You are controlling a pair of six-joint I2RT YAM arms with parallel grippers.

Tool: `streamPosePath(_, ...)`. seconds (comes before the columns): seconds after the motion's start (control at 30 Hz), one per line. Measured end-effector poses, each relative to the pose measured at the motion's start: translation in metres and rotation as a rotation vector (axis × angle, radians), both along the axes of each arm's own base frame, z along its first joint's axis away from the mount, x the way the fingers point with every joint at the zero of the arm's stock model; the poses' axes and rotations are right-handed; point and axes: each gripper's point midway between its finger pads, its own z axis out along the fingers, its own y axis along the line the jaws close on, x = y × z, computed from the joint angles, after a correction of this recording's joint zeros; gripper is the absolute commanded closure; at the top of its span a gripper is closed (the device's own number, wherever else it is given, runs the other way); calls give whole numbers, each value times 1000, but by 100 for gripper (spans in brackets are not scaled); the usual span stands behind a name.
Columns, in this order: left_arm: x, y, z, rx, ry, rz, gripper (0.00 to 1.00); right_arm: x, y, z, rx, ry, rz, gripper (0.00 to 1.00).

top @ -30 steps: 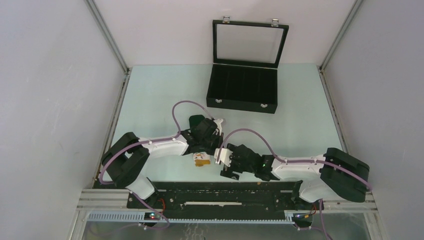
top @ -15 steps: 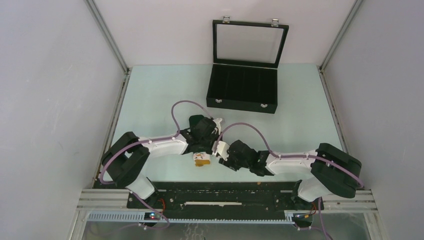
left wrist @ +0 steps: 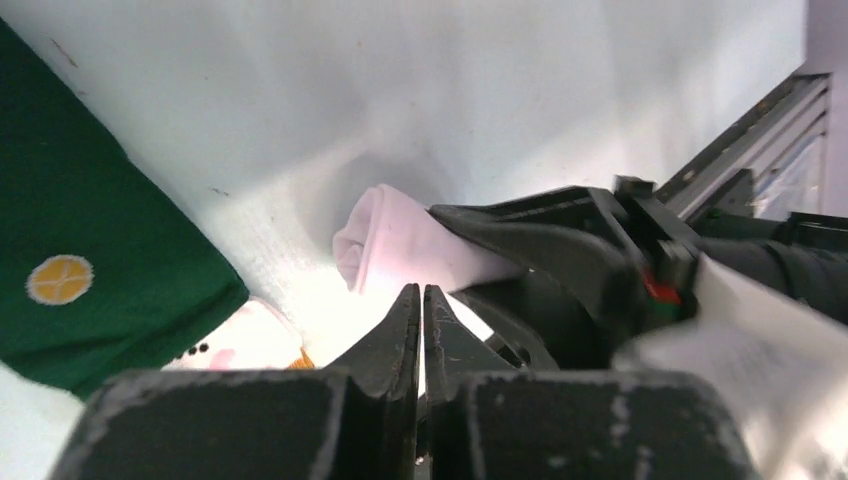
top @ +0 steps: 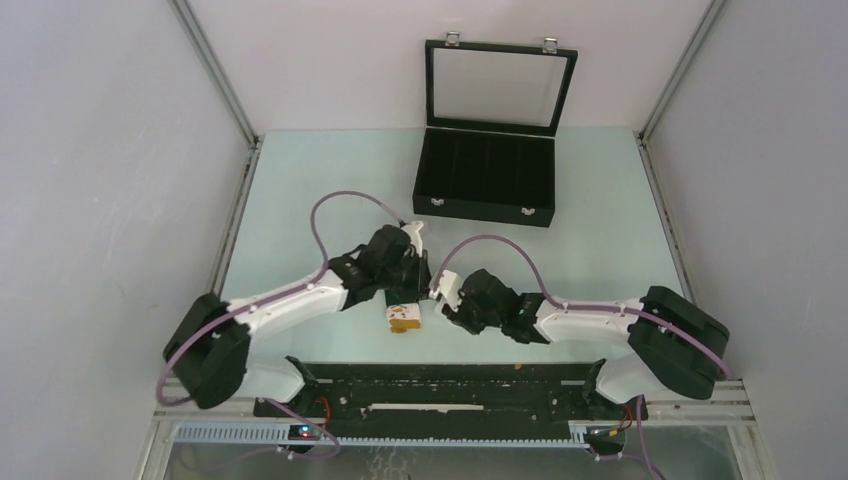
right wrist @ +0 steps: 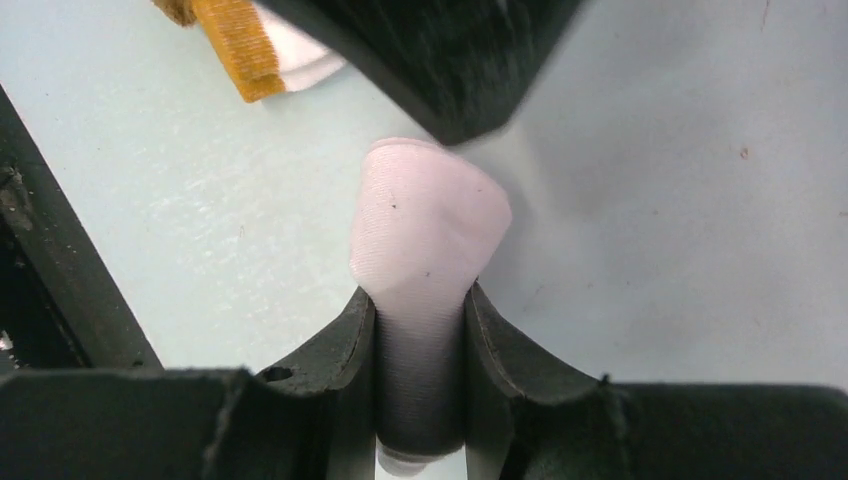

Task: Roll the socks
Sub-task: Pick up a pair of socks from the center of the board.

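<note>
Rolled white sock (right wrist: 428, 215) is clamped between the right fingers (right wrist: 345, 345) at the near middle of the bench (right wrist: 650, 200), left fingers (left wrist: 400, 330) are pressed together beside it, green sock (left wrist: 90, 250) is laid flat alongside.

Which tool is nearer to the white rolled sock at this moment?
Right. The right tool is clamped on the white sock. The left tool is shut just beside the sock's free end, not gripping it.
</note>
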Motion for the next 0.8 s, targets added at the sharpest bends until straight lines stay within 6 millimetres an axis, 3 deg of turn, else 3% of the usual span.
streamPosePath(0.13, 4, 10, 34, -44, -78, 38, 84, 4, -5, 11, 53, 44, -33, 100)
streamPosePath(0.27, 9, 28, 56, -55, -139, 93, 82, 9, -6, 35, 139, 66, -52, 100)
streamPosePath(0.4, 11, 50, 73, -37, -200, 147, 91, 17, -2, 63, 216, 92, -67, 100)
streamPosePath(0.8, 11, 105, 104, 61, -358, 242, 100, 91, -15, 178, 411, -39, -228, 100)
